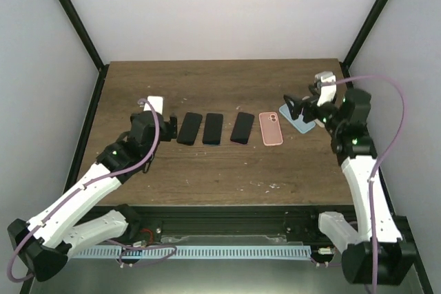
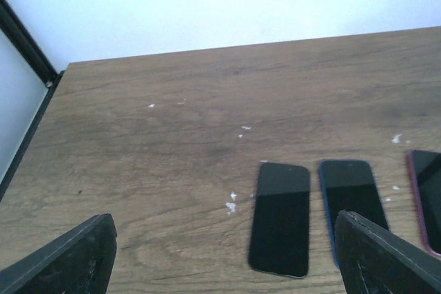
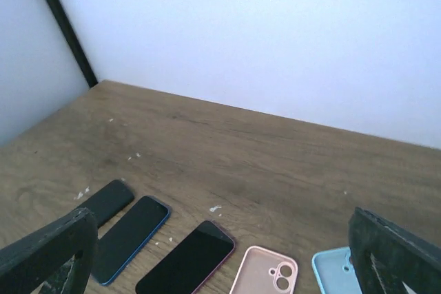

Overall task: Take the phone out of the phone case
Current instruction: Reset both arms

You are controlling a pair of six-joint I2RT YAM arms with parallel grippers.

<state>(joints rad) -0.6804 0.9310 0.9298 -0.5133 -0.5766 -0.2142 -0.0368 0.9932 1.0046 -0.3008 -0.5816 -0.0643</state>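
You see the wooden table (image 1: 220, 170) with six flat things lying in one row across its middle. The left gripper (image 1: 171, 127) is spread wide and holds nothing; it is just beside the left end of the row. The right gripper (image 1: 296, 108) is also spread wide and empty, over the right end.

From the left, there is a black phone (image 1: 189, 129), a phone with a blue edge (image 1: 213, 129) and a phone with a dark red edge (image 1: 242, 128). All three lie screen up and bare. Their long axes run from the near edge to the far edge, with the far ends leaning a little right.

Next lies the pink case (image 1: 271, 129), nearly parallel to them, showing its pale inside and camera opening. The light blue case (image 1: 300, 125) lies next to last, turned more slanted and partly under the right gripper, with a pale thing just right of it.
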